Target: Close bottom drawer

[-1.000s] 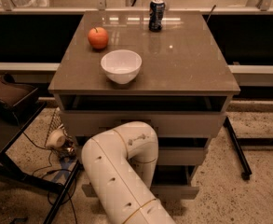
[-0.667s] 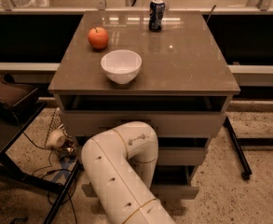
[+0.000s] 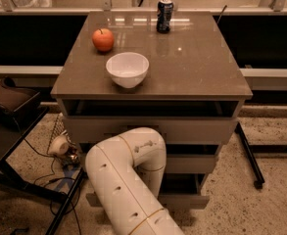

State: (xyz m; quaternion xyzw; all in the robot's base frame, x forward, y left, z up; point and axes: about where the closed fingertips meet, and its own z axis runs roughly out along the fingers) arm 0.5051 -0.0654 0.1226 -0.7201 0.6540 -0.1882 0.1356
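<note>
The cabinet (image 3: 197, 67) stands in front of me with three pale drawer fronts. The bottom drawer (image 3: 187, 200) is the lowest one; its front stands a little forward of the middle drawer (image 3: 194, 163) above it, with a dark gap between them. Its handle is hidden. My white arm (image 3: 128, 180) rises from the bottom of the view, bends at the elbow and reaches down in front of the drawers. My gripper is hidden behind the arm, somewhere near the lower drawer fronts.
On the cabinet top sit a white bowl (image 3: 127, 69), an apple (image 3: 103, 39) and a dark can (image 3: 164, 15). A black stand leg (image 3: 248, 155) runs along the floor on the right. A dark low table (image 3: 11, 102), cables and a small round object (image 3: 59, 145) lie on the left.
</note>
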